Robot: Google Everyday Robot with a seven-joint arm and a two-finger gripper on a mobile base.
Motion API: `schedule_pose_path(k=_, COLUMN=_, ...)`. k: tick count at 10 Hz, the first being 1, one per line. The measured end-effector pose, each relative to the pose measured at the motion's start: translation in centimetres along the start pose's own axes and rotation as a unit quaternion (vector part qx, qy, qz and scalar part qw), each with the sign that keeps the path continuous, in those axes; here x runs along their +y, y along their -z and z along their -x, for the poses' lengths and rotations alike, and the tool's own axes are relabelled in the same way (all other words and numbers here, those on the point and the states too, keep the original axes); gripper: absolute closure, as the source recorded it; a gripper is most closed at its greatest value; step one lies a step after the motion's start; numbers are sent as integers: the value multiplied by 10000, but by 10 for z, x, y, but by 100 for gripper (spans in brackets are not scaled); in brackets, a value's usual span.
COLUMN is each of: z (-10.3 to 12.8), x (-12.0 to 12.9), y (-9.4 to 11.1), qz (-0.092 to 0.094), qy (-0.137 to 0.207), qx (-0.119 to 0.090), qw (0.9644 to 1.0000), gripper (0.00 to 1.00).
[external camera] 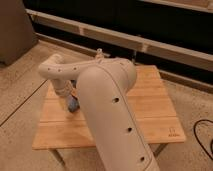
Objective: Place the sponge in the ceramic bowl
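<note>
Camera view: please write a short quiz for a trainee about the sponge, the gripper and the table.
1. True or false: the sponge lies on the right half of the table.
2. Where is the gripper? A) at the sponge, over the left part of the table; B) at the far right corner of the table; C) at the near right edge of the table.
3. Fill in: the middle of the table is hidden by the robot's ___.
Key: 1 false; 2 A; 3 arm.
</note>
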Motion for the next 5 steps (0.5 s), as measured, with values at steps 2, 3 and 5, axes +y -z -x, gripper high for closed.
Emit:
schedule_pose_path(k=2, z=-2, x=2, y=-6, qz=56, qy=4, qx=54, qw=10000, gripper=35)
schedule_pose_path(k=3, z=-3, x=4, y=-10, qz=91, qy=26, qx=88, qw=9999, gripper=37)
schedule_pose_path(k=5, z=-2, x=5, y=-12, qz=130, qy=104, qx=79, qw=9998, gripper=53)
